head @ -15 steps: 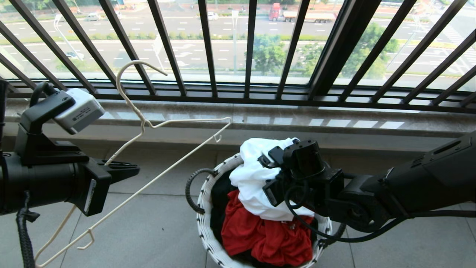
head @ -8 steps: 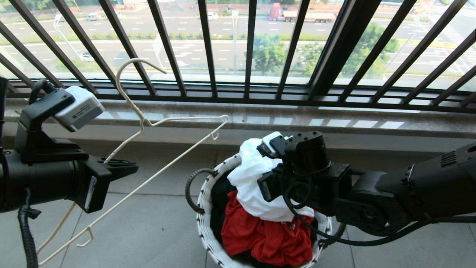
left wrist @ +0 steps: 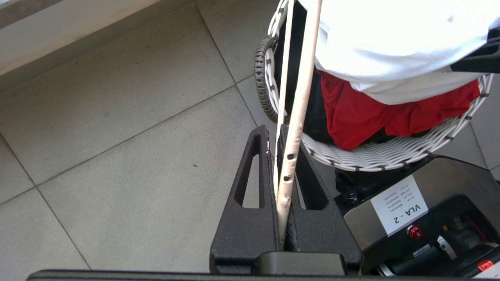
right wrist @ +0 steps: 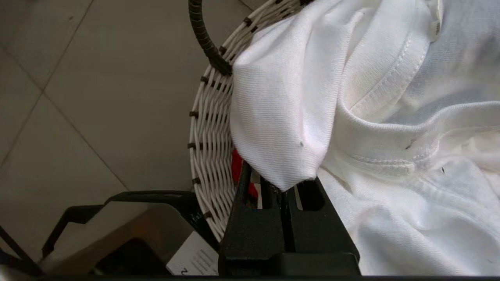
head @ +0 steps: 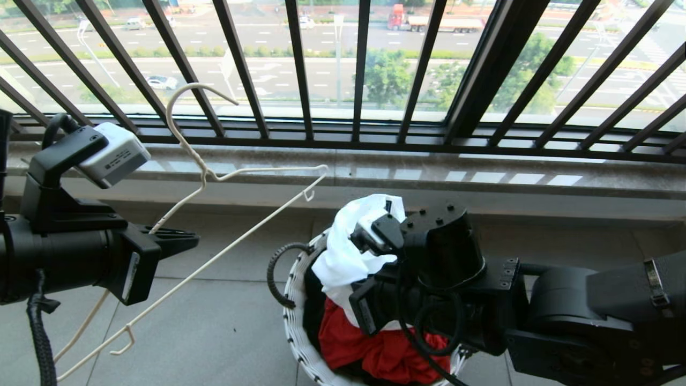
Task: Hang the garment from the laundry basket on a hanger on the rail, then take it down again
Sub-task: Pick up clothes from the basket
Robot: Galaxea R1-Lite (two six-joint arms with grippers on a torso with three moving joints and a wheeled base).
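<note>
A black barred window railing (head: 343, 69) spans the back of the head view, with a pale stone sill (head: 482, 179) beneath it and grey floor tiles (head: 214, 321) in front; on the tiles stands the laundry basket (head: 293, 300), round, white and woven, with a dark looped handle (head: 276, 273) on its left side; the basket holds a red garment (head: 375, 351) lying over a black garment (head: 313, 300), and the white T-shirt (head: 343, 252) is bunched above them, its upper part raised clear of the rim while its lower folds lie on the red cloth; the right arm (head: 589, 311) reaches in from the right over the basket, and the right gripper (right wrist: 287, 187) has its jaws pressed together on a pinch of the white T-shirt, a fold of fabric peaking right at the fingertips beside the stitched collar; the left arm (head: 64, 252) stands well apart on the left side, level above the tiles; the left gripper (left wrist: 279, 152) has its jaws clamped on the thin cream wire of the hanger (head: 214, 257), gripping one sloping arm so that the frame tilts, its long hook (head: 182, 112) pointing up in front of the railing and one small notch hook (head: 124, 347) hanging low near the floor; the hanger is clear of the basket and the T-shirt.
</note>
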